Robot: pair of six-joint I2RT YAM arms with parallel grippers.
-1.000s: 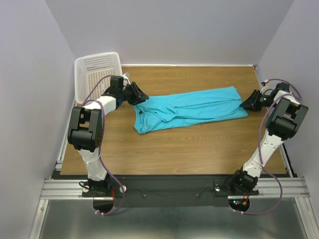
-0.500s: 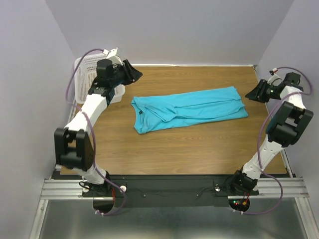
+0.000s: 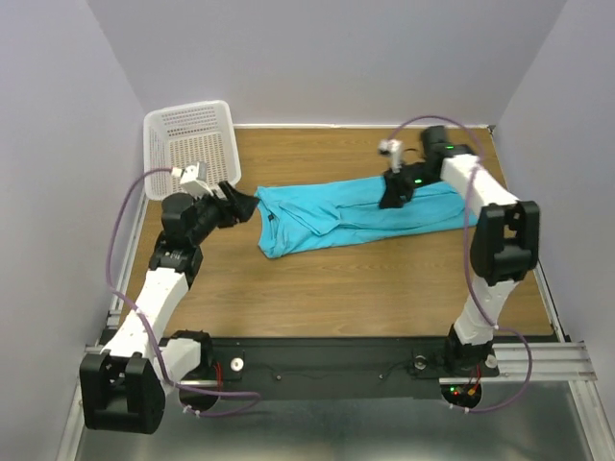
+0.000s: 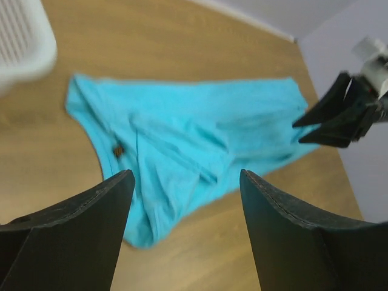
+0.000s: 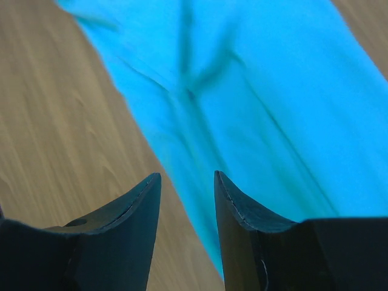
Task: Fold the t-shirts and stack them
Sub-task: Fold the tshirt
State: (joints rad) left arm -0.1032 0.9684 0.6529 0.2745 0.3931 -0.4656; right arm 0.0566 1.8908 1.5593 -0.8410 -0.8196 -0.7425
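One turquoise t-shirt (image 3: 365, 213) lies folded lengthwise into a long strip across the middle of the wooden table, with its neck end and dark label to the left. My left gripper (image 3: 246, 204) is open and empty, just left of the neck end and above the table. In the left wrist view the shirt (image 4: 194, 145) lies ahead of my open left gripper (image 4: 187, 182). My right gripper (image 3: 393, 197) is open and empty, hovering over the shirt near its middle. In the right wrist view my right gripper (image 5: 187, 182) sits over the shirt.
A white mesh basket (image 3: 192, 144) stands at the back left corner, also at the top left of the left wrist view (image 4: 21, 36). Bare wooden table (image 3: 365, 279) lies in front of the shirt. Walls close in on the left, back and right.
My left arm rose from the shirt's neck end. My right arm moved from the table's right edge leftward over the shirt's middle. The shirt has not moved.
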